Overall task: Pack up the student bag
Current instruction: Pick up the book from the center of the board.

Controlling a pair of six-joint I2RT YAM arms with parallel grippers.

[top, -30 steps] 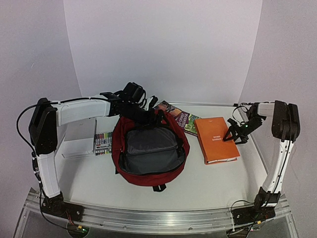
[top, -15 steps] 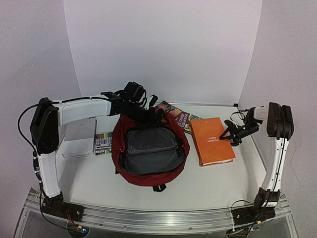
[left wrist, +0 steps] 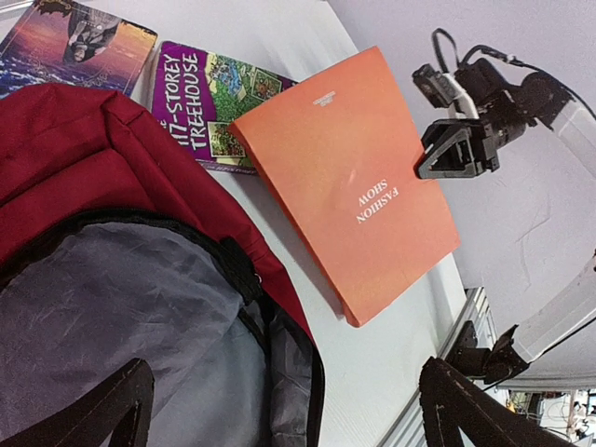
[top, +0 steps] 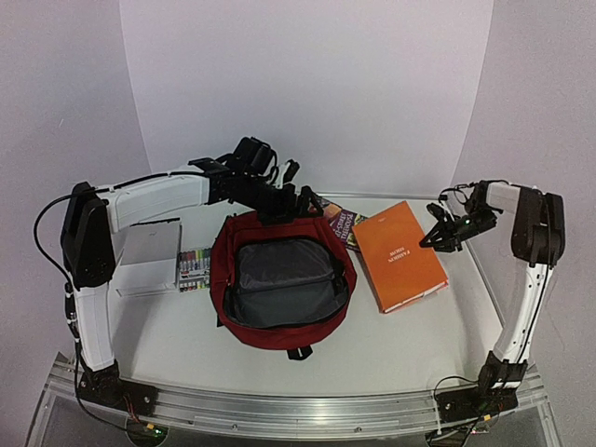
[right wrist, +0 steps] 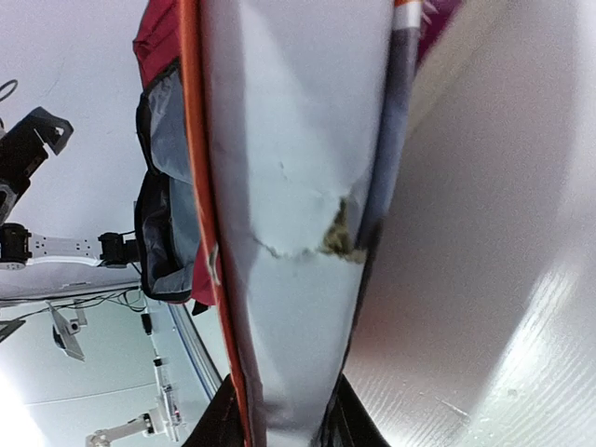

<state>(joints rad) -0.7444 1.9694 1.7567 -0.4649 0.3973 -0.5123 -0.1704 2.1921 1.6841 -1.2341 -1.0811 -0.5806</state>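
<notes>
your right gripper (top: 436, 237) is pinching the right edge of the orange book (top: 399, 256), and the book sits tilted just right of the student bag (top: 279, 279). your left gripper (top: 291, 191) is spread wide, hovering over the bag's far rim. the bag lies mid-table (top: 186, 335), main pocket gaping, grey lining showing. the treehouse book (top: 343, 223) is by its far right corner.

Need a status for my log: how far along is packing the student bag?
Done: the student bag lies unzipped, nothing seen inside. In hand: the right hand grips the orange book by its edge; the left hand hovers open above the bag's top. Left: treehouse book, markers and grey notebook lie outside.
</notes>
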